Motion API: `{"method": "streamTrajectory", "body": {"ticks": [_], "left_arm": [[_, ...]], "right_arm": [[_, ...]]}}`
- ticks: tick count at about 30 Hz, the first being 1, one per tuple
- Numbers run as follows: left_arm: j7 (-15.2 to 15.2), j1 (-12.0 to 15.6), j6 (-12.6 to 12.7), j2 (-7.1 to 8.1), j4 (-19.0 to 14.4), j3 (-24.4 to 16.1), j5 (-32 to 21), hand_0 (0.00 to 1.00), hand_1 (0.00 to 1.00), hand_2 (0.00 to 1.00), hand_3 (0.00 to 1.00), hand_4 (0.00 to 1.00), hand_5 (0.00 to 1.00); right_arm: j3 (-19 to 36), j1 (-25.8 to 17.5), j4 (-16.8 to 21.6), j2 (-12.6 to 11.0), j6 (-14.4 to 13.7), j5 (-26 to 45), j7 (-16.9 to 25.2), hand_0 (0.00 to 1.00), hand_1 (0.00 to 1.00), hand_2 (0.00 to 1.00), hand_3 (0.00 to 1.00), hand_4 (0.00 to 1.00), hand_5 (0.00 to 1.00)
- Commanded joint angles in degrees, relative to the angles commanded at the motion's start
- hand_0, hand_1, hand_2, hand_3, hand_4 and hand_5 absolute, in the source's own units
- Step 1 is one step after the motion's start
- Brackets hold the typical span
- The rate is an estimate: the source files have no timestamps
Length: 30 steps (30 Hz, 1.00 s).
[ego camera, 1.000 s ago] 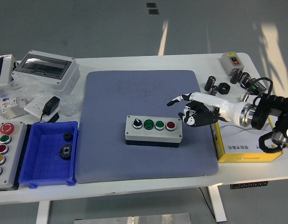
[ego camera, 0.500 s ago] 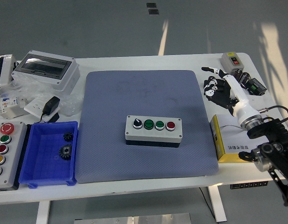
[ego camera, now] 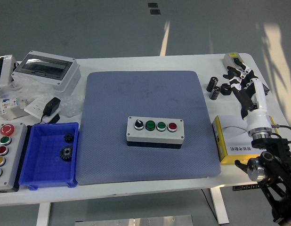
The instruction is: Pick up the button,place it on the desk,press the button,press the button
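A grey button box (ego camera: 156, 132) with a black selector knob, two green buttons and one red button lies flat in the middle of the blue-grey mat (ego camera: 145, 94). My right hand (ego camera: 240, 79) is at the table's right edge, far from the box, its black-and-white fingers (ego camera: 231, 75) spread and holding nothing. Its white forearm (ego camera: 256, 108) runs down to the black arm at the lower right. The left arm is out of view.
A blue bin (ego camera: 49, 155) with two gears sits at the left, beside a larger button panel (ego camera: 4, 150). A clear-lidded enclosure (ego camera: 46, 69) and a charger stand at the back left. A yellow box (ego camera: 242, 146), black cylinders (ego camera: 214, 87) and a small switch box (ego camera: 234, 59) crowd the right side.
My right hand has pulled away from the red-button end of the box, swinging right and back to the table's right edge. The button box has not moved.
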Motion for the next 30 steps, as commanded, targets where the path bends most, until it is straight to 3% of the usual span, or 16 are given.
{"method": "streamTrajectory", "body": {"ticks": [1, 2, 8, 9, 15, 30], "left_arm": [[-0.09, -0.08, -0.02, 0.13, 0.00, 0.14, -0.07, 0.617, 0.563, 0.548, 0.597, 0.588, 0.185], [-0.17, -0.11, -0.05, 0.25, 0.00, 0.38, -0.23, 0.618, 0.564, 0.548, 0.598, 0.589, 0.184], [-0.47, 0.06, -0.19, 0.88, 0.00, 1.54, -1.08, 0.618, 0.566, 0.549, 0.600, 0.591, 0.183], [-0.54, 0.03, -0.19, 1.04, 0.00, 1.59, -1.15, 0.618, 0.566, 0.549, 0.600, 0.591, 0.183], [-1.44, -0.24, -0.34, 1.59, 0.00, 2.27, -1.68, 0.619, 0.567, 0.550, 0.600, 0.597, 0.189], [-1.05, -0.30, -0.44, 1.04, 0.00, 2.03, -0.67, 0.623, 0.571, 0.552, 0.605, 0.608, 0.194]], "right_arm": [[0.27, -0.13, 0.00, 0.13, -0.02, 0.03, 0.05, 0.818, 0.826, 0.833, 0.846, 0.853, 0.742], [0.51, -0.23, 0.02, 0.23, -0.03, 0.01, 0.06, 0.840, 0.827, 0.823, 0.830, 0.895, 0.962], [1.75, -0.53, 0.16, 0.49, -0.05, -0.53, -0.13, 0.840, 0.827, 0.823, 0.830, 0.895, 0.962], [1.88, -0.56, 0.15, 0.58, -0.02, -0.63, -0.20, 0.834, 0.823, 0.807, 0.814, 0.889, 0.918], [1.64, -0.76, -0.22, 0.85, 0.11, -0.72, -0.58, 0.823, 0.816, 0.799, 0.805, 0.894, 0.895], [2.12, -1.49, -0.09, 1.22, -0.29, -1.25, -1.09, 0.823, 0.811, 0.796, 0.796, 0.898, 0.896]]}}
